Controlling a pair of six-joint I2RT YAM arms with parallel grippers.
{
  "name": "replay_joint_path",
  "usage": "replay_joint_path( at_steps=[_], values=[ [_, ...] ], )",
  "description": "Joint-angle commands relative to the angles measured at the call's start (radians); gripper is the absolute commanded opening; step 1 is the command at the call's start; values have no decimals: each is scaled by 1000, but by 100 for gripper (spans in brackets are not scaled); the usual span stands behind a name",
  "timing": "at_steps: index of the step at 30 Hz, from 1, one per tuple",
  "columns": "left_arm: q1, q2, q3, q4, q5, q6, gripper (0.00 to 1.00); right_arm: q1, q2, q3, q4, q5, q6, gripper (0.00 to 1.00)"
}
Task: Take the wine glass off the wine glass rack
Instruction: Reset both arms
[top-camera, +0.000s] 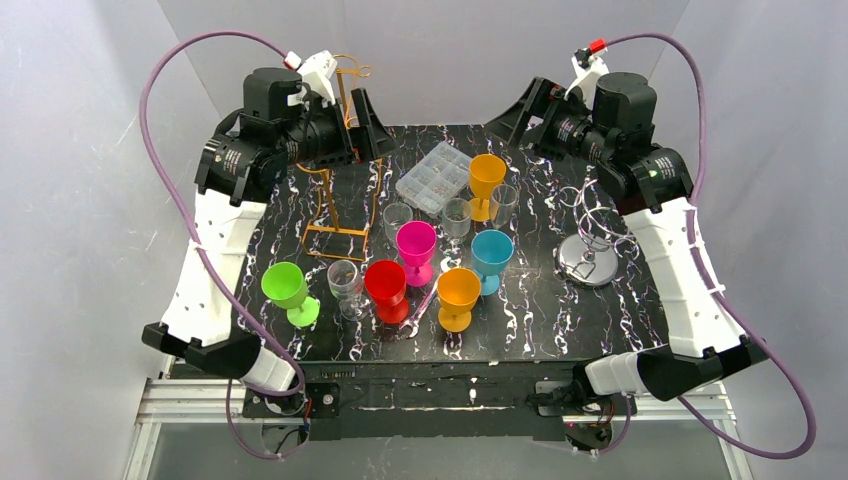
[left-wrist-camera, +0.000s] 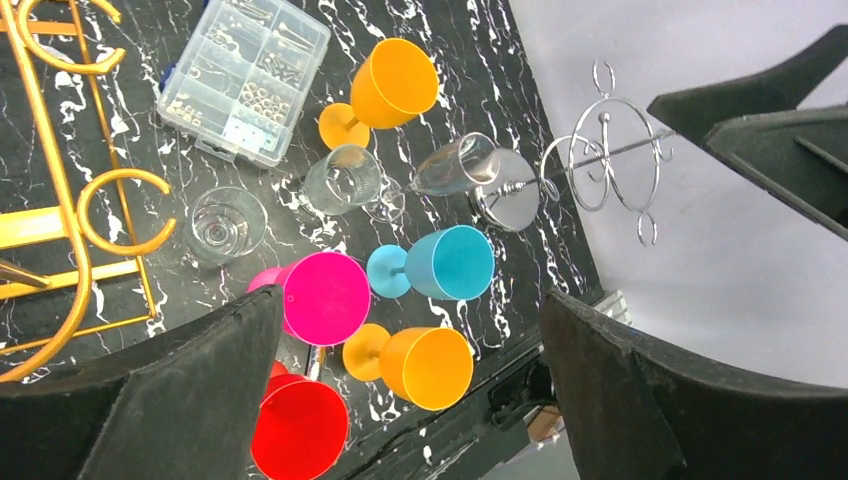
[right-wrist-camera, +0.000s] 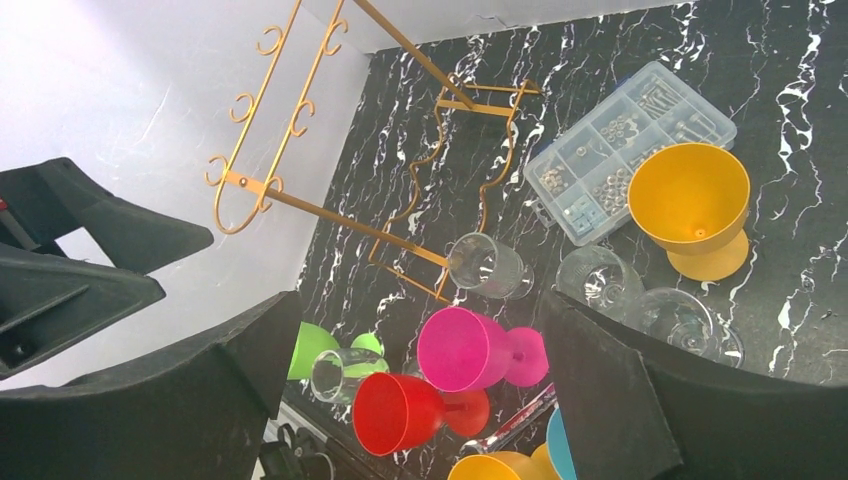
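The gold wire wine glass rack (top-camera: 340, 190) stands at the back left of the table, and no glass hangs on it (right-wrist-camera: 300, 110). Several wine glasses stand upright on the table: green (top-camera: 287, 287), red (top-camera: 386, 285), magenta (top-camera: 416, 245), teal (top-camera: 491, 252), two orange ones (top-camera: 459, 293) and some clear ones (top-camera: 343, 280). My left gripper (top-camera: 365, 125) hovers high beside the gold rack's top, open and empty (left-wrist-camera: 410, 320). My right gripper (top-camera: 515, 115) is raised at the back right, also open and empty (right-wrist-camera: 420, 310).
A silver spiral wire stand (top-camera: 590, 245) sits at the right, with nothing on it. A clear plastic parts box (top-camera: 433, 176) lies at the back centre. The glasses crowd the middle of the black marbled table (top-camera: 540, 310).
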Motion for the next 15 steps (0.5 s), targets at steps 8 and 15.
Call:
replay_joint_path(
  at_steps=[8, 15],
  values=[
    [-13, -59, 9, 113, -51, 34, 98, 4, -54, -31, 55, 59, 3, 98],
    [-14, -69, -17, 136, -35, 58, 98, 4, -43, -30, 61, 66, -6, 99]
  ],
)
